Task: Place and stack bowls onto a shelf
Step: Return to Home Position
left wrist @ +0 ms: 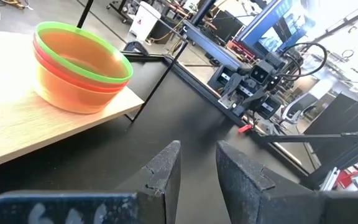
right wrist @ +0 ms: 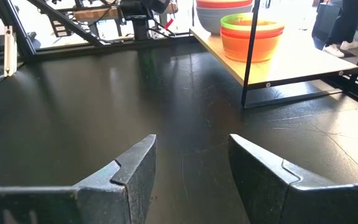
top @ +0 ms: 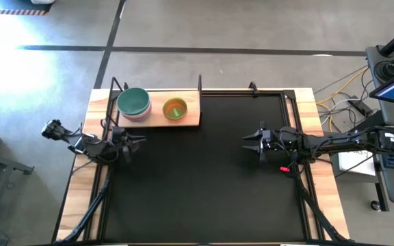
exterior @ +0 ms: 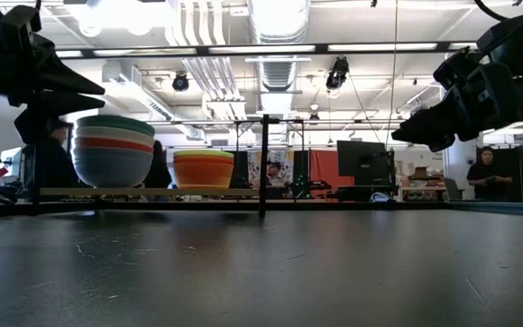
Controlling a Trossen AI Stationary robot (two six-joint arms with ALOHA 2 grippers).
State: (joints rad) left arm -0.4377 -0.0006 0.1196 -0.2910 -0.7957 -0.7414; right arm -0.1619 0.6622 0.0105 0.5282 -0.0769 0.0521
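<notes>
Shelf [top: 153,119] sits at the mat's [top: 204,178] far left corner and carries two bowl stacks: teal-topped stack [top: 134,102] on the left, green-topped stack [top: 175,108] beside it, not touching. Left gripper [top: 137,140] hangs over the mat just in front of the shelf, near the teal-topped stack, fingers [left wrist: 168,163] parted, empty. Right gripper [top: 249,141] is well apart to the right, above the mat, fingers [right wrist: 138,163] spread, holding nothing.

Wooden shelf [top: 191,118] on table [top: 307,108], bearing teal-topped bowl stack [top: 134,102], green-topped bowl stack [top: 175,108]
</notes>
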